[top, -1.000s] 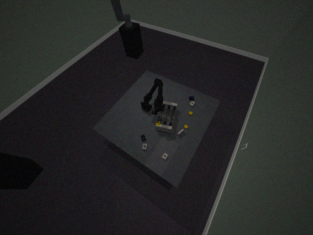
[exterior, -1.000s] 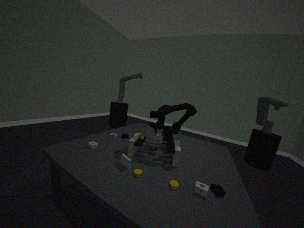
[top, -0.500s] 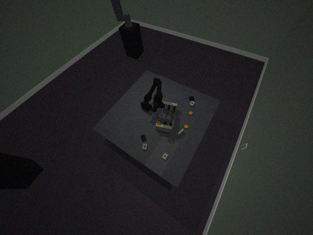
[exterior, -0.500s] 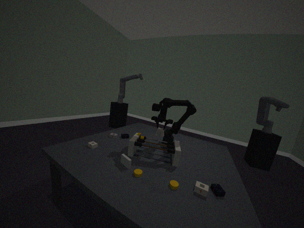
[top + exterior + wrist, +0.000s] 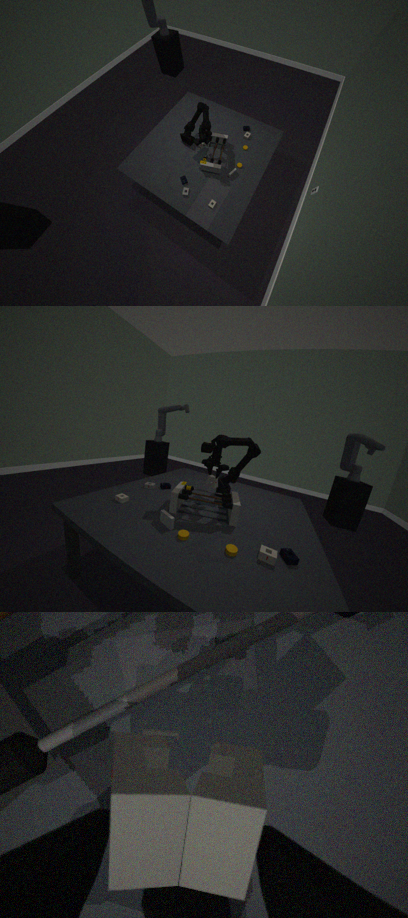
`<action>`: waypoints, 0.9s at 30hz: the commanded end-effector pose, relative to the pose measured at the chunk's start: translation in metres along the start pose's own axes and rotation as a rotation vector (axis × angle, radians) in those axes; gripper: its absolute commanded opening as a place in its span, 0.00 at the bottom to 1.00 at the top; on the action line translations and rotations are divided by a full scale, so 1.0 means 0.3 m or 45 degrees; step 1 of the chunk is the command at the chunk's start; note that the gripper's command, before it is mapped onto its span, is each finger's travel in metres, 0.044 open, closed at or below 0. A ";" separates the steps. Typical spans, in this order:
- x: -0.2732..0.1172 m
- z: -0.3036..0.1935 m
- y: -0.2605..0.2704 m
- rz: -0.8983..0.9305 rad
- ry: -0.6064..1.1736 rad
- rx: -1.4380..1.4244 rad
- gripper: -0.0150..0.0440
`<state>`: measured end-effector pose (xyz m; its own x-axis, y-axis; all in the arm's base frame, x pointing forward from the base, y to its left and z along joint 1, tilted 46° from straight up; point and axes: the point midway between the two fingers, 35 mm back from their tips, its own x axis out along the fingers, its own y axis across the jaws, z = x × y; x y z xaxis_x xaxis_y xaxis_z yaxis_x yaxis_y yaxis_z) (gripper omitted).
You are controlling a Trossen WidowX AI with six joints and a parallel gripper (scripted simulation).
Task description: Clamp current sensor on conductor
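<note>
The sensor (image 5: 203,144) (image 5: 213,482) (image 5: 150,842) is a pale block of two halves, meeting at a seam at the gripper end and spread apart at the far end. My gripper (image 5: 213,475) (image 5: 185,829) is shut on it from both sides and holds it above the table (image 5: 158,148) (image 5: 98,516), beside the conductor rack (image 5: 210,165) (image 5: 233,510). In the wrist view a grey-brown conductor (image 5: 150,688) runs slantwise beyond the open end, outside the sensor. A yellow tag (image 5: 203,161) (image 5: 184,483) sits at one rack end; its lettering and the sensor's arrow cannot be read.
Orange-brown conductors (image 5: 215,149) span the rack. A white upright plate (image 5: 232,172) (image 5: 167,519) and yellow discs (image 5: 239,165) (image 5: 183,535) stand beside it. White blocks (image 5: 212,203) (image 5: 268,555) and dark blocks (image 5: 183,180) (image 5: 289,556) lie farther out.
</note>
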<state>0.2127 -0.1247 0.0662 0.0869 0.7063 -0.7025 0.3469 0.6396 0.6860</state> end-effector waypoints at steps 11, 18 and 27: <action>0.003 0.059 0.035 0.004 -0.012 0.550 0.25; 0.009 0.084 0.054 0.006 -0.011 0.828 0.25; 0.017 0.115 0.080 0.010 -0.009 1.184 0.25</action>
<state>0.2477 -0.1157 0.0708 0.0872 0.7076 -0.7012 0.9275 0.1992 0.3164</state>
